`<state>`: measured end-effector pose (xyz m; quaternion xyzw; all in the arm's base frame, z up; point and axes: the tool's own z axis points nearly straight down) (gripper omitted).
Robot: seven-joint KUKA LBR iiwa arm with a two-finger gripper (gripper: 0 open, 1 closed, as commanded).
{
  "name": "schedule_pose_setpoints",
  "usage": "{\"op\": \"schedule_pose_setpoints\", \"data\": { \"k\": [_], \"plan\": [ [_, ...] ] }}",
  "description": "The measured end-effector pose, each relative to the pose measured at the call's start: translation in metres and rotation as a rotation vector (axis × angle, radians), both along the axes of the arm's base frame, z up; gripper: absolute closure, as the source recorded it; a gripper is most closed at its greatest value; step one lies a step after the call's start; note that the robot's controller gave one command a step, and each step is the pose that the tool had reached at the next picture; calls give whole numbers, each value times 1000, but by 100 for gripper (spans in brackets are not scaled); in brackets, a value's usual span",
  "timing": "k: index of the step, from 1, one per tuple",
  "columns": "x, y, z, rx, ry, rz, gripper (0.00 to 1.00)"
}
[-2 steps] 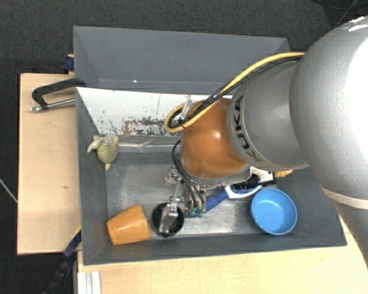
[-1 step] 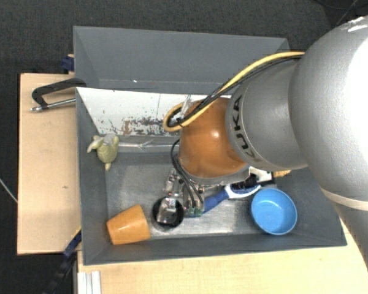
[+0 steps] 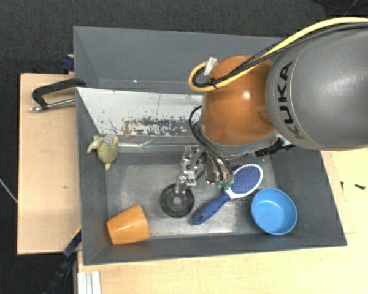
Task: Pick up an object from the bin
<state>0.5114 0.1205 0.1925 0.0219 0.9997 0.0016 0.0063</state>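
Dark carpet surrounds a grey bin (image 3: 89, 195) seen from above. The arm (image 3: 319, 78) enters from the right of the frame, and its gripper (image 3: 202, 177) hangs low over the middle of the bin floor. Its two fingers stand apart with nothing between them. Just below and left of the gripper a black disc (image 3: 176, 202) lies flat, with a raised hub; one fingertip appears to be at its upper edge. Just to the right lies a brush (image 3: 224, 198), its blue handle pointing to lower centre and its head to the upper right. A blue bowl (image 3: 273, 211) at lower right, an orange cup (image 3: 129, 225) on its side at lower left, and a yellowish toy (image 3: 105, 149) at the left are all well apart from the gripper. The step in hand is judged to be the descent onto one of the two near things; which one cannot be told. A sound grasp would straddle a single thing: across the brush handle at right angles to its length, or either side of the disc's hub, since the flat rim offers little to pinch. Closing with one finger on each thing would likely shove both aside.
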Motion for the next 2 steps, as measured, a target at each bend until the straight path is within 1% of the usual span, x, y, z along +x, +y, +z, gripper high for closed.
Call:
{"op": "schedule_pose_setpoints", "data": {
  "k": [1, 2],
  "plan": [
    [-2, 0, -4, -1, 9, -1, 100],
    [-2, 0, -4, -1, 9, -1, 100]
  ]
}}
